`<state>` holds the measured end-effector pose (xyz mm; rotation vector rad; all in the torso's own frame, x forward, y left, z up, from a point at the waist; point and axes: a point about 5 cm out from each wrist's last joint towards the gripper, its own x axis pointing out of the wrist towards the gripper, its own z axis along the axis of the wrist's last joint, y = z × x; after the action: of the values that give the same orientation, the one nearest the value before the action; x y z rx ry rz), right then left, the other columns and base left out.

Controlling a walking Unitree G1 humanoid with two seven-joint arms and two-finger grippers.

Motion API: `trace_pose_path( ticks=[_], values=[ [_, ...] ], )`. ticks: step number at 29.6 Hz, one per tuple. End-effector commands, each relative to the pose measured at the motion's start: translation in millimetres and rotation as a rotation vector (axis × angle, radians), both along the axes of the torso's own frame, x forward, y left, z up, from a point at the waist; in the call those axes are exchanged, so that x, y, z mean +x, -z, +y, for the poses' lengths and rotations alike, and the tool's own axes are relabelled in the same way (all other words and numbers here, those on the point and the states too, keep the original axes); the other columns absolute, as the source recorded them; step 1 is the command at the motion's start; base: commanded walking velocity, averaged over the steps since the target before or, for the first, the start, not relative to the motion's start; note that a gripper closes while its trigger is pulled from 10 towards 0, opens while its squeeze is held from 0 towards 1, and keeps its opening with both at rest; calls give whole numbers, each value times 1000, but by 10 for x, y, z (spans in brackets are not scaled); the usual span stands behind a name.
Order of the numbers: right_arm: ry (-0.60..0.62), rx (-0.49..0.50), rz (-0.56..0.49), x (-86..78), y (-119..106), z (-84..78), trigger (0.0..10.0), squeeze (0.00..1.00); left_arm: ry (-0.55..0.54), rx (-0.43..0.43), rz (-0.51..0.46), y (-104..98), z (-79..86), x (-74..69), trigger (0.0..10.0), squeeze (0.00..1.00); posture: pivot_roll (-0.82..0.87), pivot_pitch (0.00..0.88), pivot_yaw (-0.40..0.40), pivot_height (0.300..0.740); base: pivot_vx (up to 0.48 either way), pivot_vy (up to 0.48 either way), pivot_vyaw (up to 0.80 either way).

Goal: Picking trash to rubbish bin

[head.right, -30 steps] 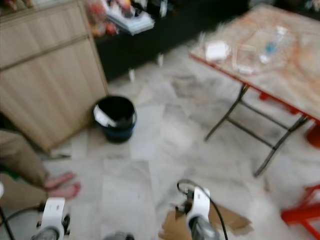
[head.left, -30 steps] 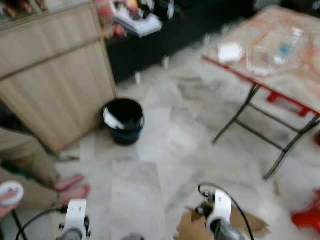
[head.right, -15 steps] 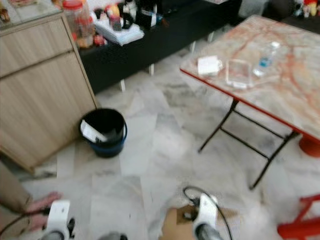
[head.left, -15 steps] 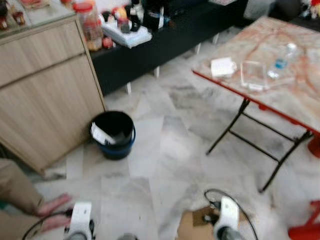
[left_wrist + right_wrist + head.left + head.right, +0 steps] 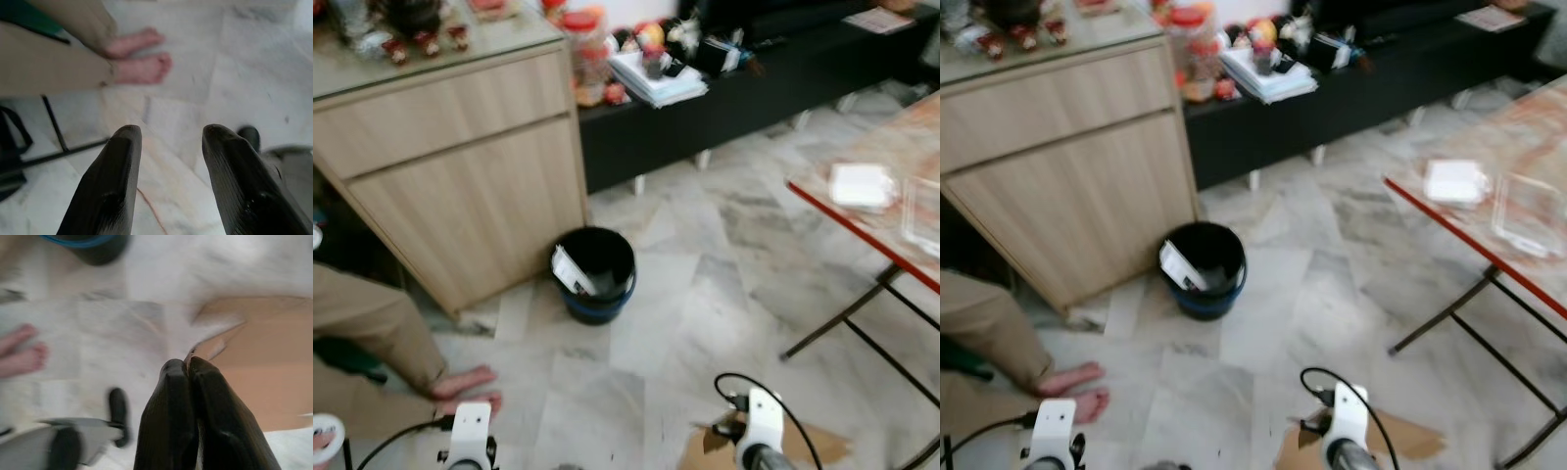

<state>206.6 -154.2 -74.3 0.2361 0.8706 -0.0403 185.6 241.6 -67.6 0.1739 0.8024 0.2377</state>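
Observation:
A black rubbish bin with a blue band stands on the marble floor beside a wooden cabinet, with a white scrap inside it. My right gripper is shut on the edge of a flat piece of brown cardboard, held low at the near right. The bin's rim lies well ahead of that gripper. Held low on the left, my left gripper is open over bare floor with nothing between its fingers.
A person's trouser leg and bare feet are on the floor at the near left, close to my left arm. The wooden cabinet stands at the back left, a black low shelf behind, and a red-edged folding table to the right.
The whole picture has swung, so the bin and cabinet now sit nearer the middle and the table has slid to the right edge. The cardboard stays in my right gripper.

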Motion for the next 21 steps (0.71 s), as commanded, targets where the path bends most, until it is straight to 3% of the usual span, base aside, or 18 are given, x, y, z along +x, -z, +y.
trace_pose_path(
  ticks=[1,6,18,21],
  values=[
    [0,-28,27,-81,40,-102,10000,0,19,-2,18,22,-47,-10,10000,0,120,148,-7,740,386,0,556],
    [-5,-27,28,-65,33,-94,10000,0,16,0,15,18,-46,-2,10000,0,126,143,-10,740,384,0,655],
    [-11,-32,14,-42,18,-112,10000,0,3,0,14,22,-32,-21,10000,0,129,176,-18,740,385,0,0],
    [-20,-37,12,-38,15,-111,10000,0,1,0,13,21,-30,-21,10000,0,133,184,-18,740,382,0,563]
  ],
)
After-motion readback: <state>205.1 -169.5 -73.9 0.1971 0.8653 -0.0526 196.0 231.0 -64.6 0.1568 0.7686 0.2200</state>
